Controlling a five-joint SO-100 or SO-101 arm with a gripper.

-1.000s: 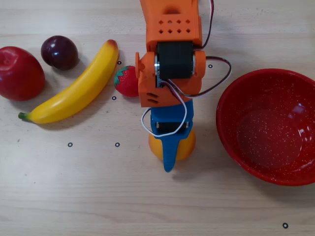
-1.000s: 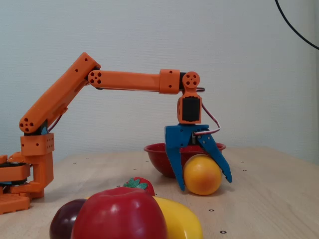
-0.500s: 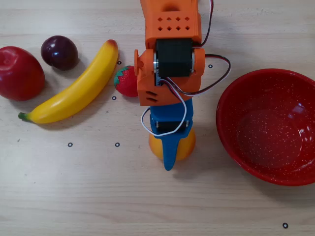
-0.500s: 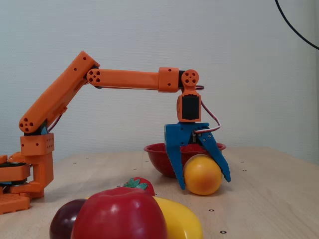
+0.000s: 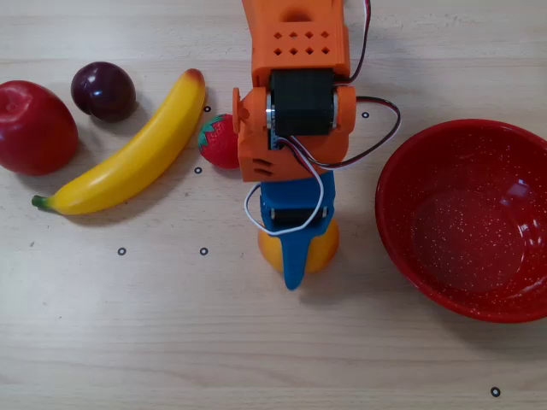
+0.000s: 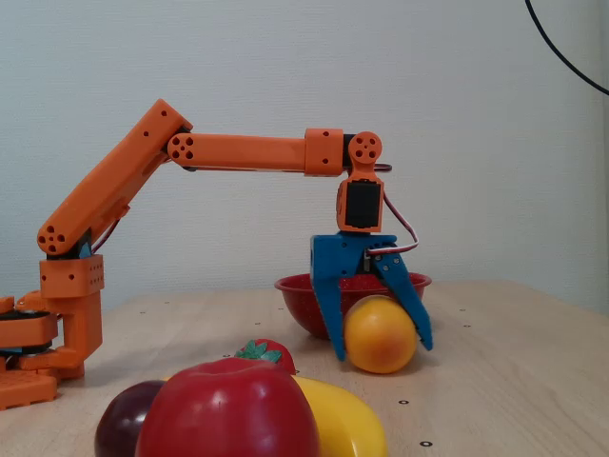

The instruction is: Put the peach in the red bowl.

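Note:
The peach is orange-yellow and sits on the wooden table near the middle, mostly hidden under my gripper in the overhead view. In the fixed view the blue fingers straddle the peach, one on each side and touching it, with the peach's underside at table level. My gripper is closed on the peach. The red bowl with white speckles stands empty to the right of the peach in the overhead view, a short gap away. In the fixed view the bowl is behind the gripper.
In the overhead view a banana, a dark red apple, a purple plum and a strawberry lie at the left. The arm's base stands at the left in the fixed view.

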